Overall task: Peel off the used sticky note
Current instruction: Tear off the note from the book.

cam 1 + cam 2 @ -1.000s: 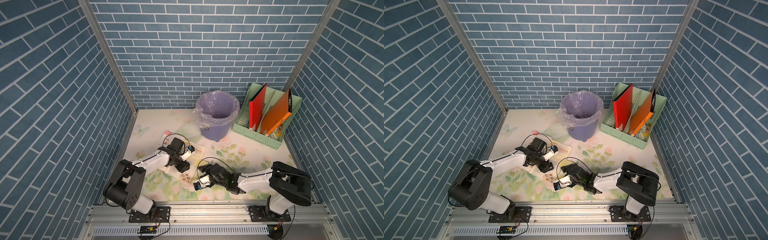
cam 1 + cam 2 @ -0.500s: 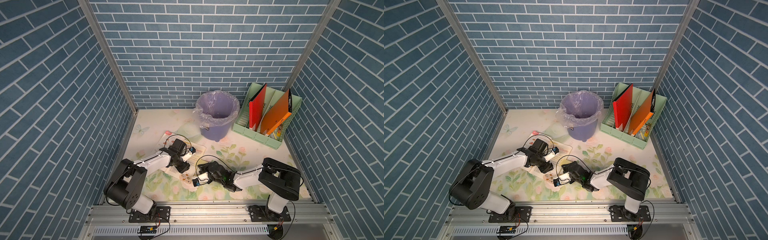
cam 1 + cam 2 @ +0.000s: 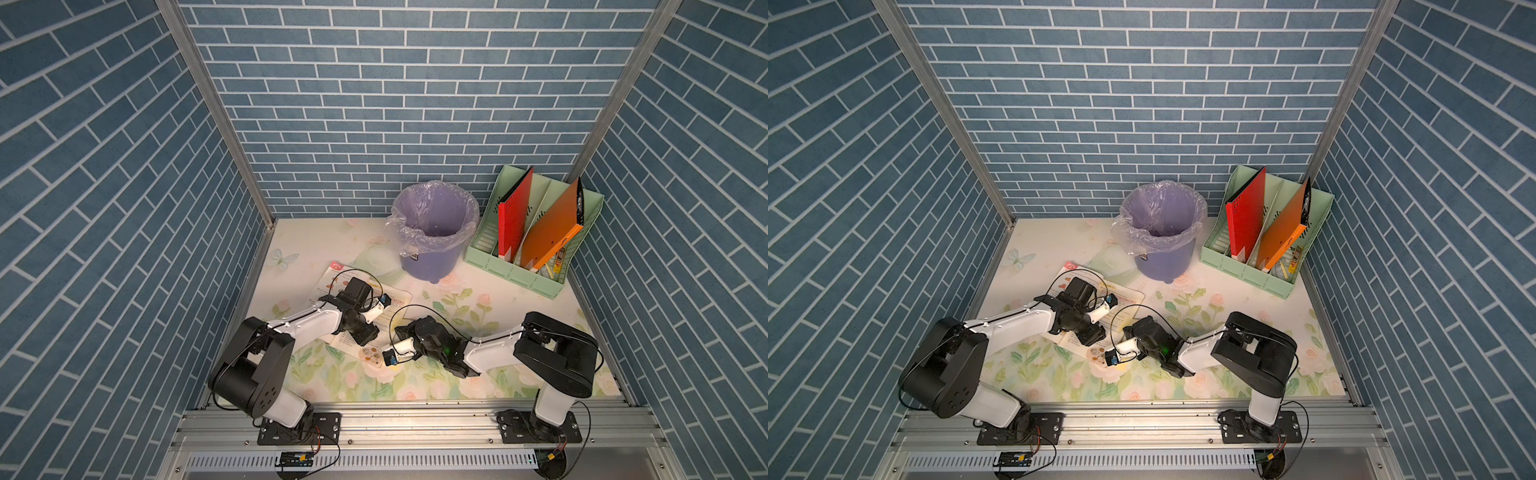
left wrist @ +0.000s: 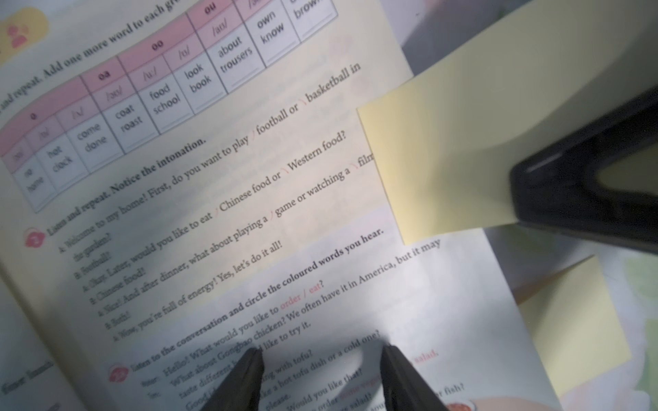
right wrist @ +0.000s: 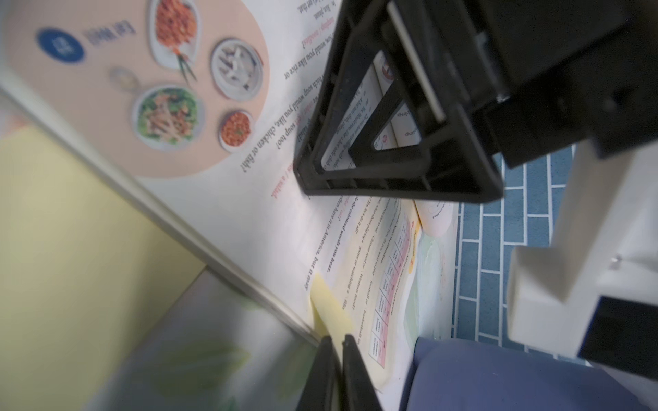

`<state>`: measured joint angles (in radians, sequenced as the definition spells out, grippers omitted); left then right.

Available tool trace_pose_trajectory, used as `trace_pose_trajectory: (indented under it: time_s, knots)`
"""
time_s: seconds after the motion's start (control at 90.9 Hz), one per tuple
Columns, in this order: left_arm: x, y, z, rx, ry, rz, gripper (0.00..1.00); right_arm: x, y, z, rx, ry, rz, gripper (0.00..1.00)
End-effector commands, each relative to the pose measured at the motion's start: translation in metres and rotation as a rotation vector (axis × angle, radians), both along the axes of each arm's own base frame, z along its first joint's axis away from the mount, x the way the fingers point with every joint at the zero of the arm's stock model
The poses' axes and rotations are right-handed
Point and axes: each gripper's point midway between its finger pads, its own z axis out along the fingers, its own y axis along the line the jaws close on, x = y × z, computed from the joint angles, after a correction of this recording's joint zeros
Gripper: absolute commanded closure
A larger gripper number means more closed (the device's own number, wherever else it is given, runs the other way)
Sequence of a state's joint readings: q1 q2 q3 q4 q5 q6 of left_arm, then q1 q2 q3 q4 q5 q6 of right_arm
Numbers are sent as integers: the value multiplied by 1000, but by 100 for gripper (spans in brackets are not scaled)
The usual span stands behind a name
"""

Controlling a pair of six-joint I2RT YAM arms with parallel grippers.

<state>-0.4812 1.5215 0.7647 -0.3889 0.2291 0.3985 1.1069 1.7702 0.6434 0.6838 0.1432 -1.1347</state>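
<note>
An open textbook [image 3: 332, 278] lies on the floral table, also seen in the left wrist view [image 4: 213, 178]. A pale yellow sticky note [image 4: 445, 160] is stuck at the page's outer edge and curls up off the paper. My right gripper [image 5: 336, 340] is shut on the note's [image 5: 329, 309] free end; in both top views it [image 3: 400, 331] [image 3: 1128, 328] sits at the book's near right edge. My left gripper [image 4: 320, 352] is open, with both fingertips pressed on the lower part of the page [image 3: 365, 336].
A second yellow note [image 4: 576, 327] lies on the table beside the book, large in the right wrist view [image 5: 71, 249]. A lilac bin with a plastic liner [image 3: 434, 232] stands behind the book. A green file rack [image 3: 536, 237] with red and orange folders stands at the back right.
My right gripper has moved forward to the book's edge and shut on the sticky note. The left arm has stayed on the page.
</note>
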Motion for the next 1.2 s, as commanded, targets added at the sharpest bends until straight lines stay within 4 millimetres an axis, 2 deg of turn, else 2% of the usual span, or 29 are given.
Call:
trace_pose_trajectory:
  time_s: [0.0,0.231,0.451,0.869,1.188]
  knots:
    - [-4,3,-4,32,25,-11,42,7,2,3,10,-4,-23,98]
    - [-4,5,-6,40,20,-8,42,8,6,16,77,103,-43,100]
    - [-5,8,-9,54,16,-7,42,6,5,10,97,209,-63,100]
    - [-3,12,-9,72,1,-7,42,30,6,36,320,378,-187,100]
    - [-4,13,-10,77,5,-9,42,56,-6,65,469,408,-265,100]
